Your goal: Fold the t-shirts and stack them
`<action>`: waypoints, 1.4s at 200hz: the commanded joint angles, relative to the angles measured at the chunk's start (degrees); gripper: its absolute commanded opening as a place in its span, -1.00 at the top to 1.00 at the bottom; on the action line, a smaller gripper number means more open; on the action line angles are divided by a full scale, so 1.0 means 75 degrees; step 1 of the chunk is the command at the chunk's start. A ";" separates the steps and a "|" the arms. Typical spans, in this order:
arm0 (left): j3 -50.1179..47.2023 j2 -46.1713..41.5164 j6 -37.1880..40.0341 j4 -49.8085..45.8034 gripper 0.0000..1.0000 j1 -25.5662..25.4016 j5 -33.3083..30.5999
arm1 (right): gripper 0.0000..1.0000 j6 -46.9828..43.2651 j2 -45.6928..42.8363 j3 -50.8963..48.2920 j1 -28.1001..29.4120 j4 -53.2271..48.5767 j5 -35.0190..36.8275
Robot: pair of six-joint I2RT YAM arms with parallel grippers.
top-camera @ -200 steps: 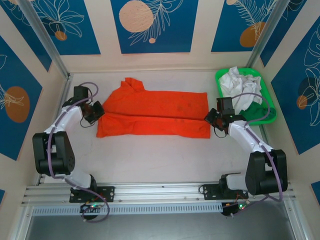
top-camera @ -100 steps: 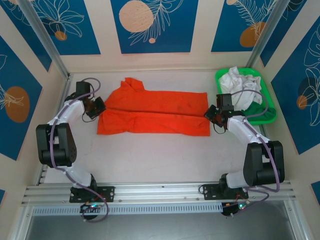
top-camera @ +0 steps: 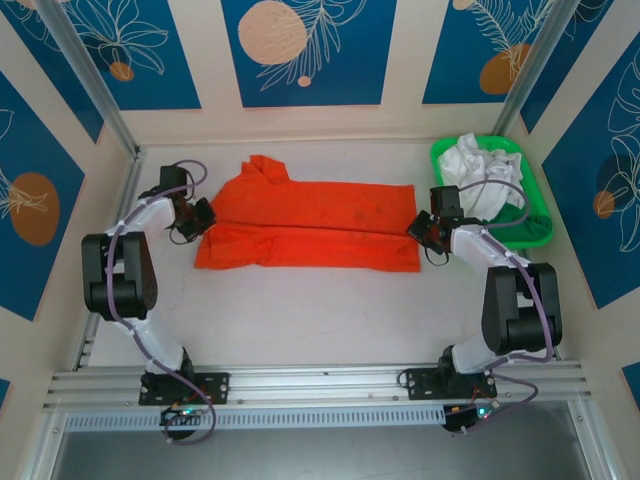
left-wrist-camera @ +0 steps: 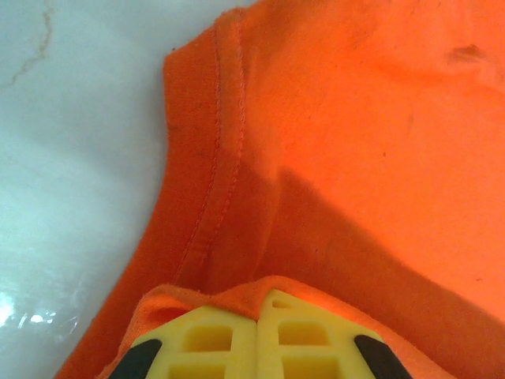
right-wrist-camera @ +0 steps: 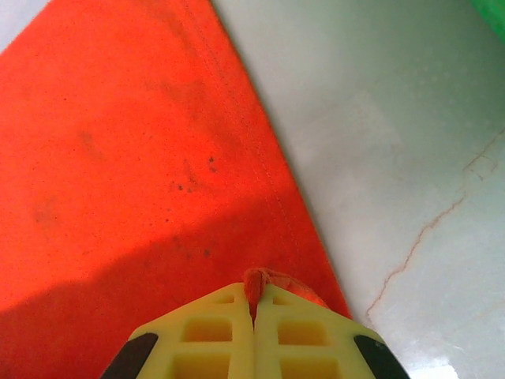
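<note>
Our left gripper [left-wrist-camera: 259, 320] has its jaws pressed together on a fold of the orange t-shirt [top-camera: 310, 228], whose hemmed edge runs ahead and to the left of them. Our right gripper [right-wrist-camera: 252, 304] pinches the opposite edge, with cloth bunched between its closed jaws and bare table [right-wrist-camera: 410, 158] to their right. The white t-shirt [top-camera: 478, 172] lies crumpled in the green tray [top-camera: 525, 228], beyond the right jaws.

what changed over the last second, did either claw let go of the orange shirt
Neither let go. The left claw and the right claw each sank a little toward the table, elbows following, still shut on opposite ends of the bright orange-red cloth t-shirt. The shirt stays flat and has hardly shifted. The crumpled white cloth t-shirt stays in the green plastic tray.
</note>
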 commanded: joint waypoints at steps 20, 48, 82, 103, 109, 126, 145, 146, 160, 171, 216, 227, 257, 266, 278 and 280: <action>0.0398 0.0090 0.0094 0.0093 1.00 -0.0009 -0.0063 | 1.00 0.0073 -0.0814 -0.0221 -0.0010 -0.0312 0.0319; 0.0363 -0.0045 0.0173 0.0005 1.00 -0.0008 -0.0110 | 1.00 0.0334 -0.1926 -0.0771 0.0232 -0.1061 0.0521; 0.0211 -0.0203 0.0209 0.0051 1.00 -0.0015 -0.0040 | 1.00 0.0836 -0.3414 -0.1503 0.0471 -0.1883 0.0769; 0.0110 -0.0253 0.0230 0.0109 1.00 -0.0008 0.0004 | 1.00 0.0914 -0.3979 -0.1780 0.0521 -0.1924 0.0779; 0.0090 -0.0254 0.0212 0.0126 1.00 -0.0008 0.0027 | 1.00 0.0898 -0.3995 -0.1796 0.0502 -0.1921 0.0795; 0.0062 -0.0220 0.0203 0.0177 1.00 -0.0008 0.0054 | 1.00 0.0784 -0.3769 -0.1685 0.0424 -0.1839 0.0818; 0.0086 -0.0179 0.0180 0.0214 1.00 -0.0014 0.0078 | 1.00 0.0549 -0.3244 -0.1409 0.0325 -0.1579 0.0867; 0.0085 -0.0181 0.0177 0.0221 1.00 -0.0011 0.0077 | 1.00 0.0537 -0.3202 -0.1392 0.0311 -0.1568 0.0868; 0.0107 -0.0156 0.0165 0.0217 1.00 -0.0008 0.0066 | 1.00 0.0376 -0.2747 -0.1138 0.0211 -0.1350 0.0843; 0.0125 -0.0142 0.0171 0.0221 1.00 -0.0008 0.0044 | 1.00 0.0270 -0.2428 -0.0961 0.0118 -0.1187 0.0798; 0.0201 -0.0010 0.0180 0.0153 1.00 -0.0009 -0.0050 | 1.00 0.0004 -0.1370 -0.0536 -0.0170 -0.0572 0.0546; 0.0228 -0.0008 0.0199 0.0133 1.00 -0.0009 -0.0106 | 1.00 -0.0024 -0.1133 -0.0441 -0.0206 -0.0483 0.0448; 0.0245 0.0004 0.0232 0.0109 1.00 -0.0002 -0.0157 | 1.00 -0.0106 -0.0619 -0.0173 -0.0219 -0.0261 0.0348; 0.0251 0.0026 0.0232 0.0101 1.00 -0.0002 -0.0157 | 1.00 -0.0127 -0.0502 -0.0092 -0.0225 -0.0205 0.0286; 0.0261 0.0057 0.0233 0.0093 1.00 0.0000 -0.0157 | 1.00 -0.0151 -0.0364 0.0027 -0.0219 -0.0198 0.0214; 0.0269 0.0061 0.0227 0.0091 1.00 0.0003 -0.0154 | 1.00 -0.0153 -0.0337 0.0036 -0.0219 -0.0198 0.0204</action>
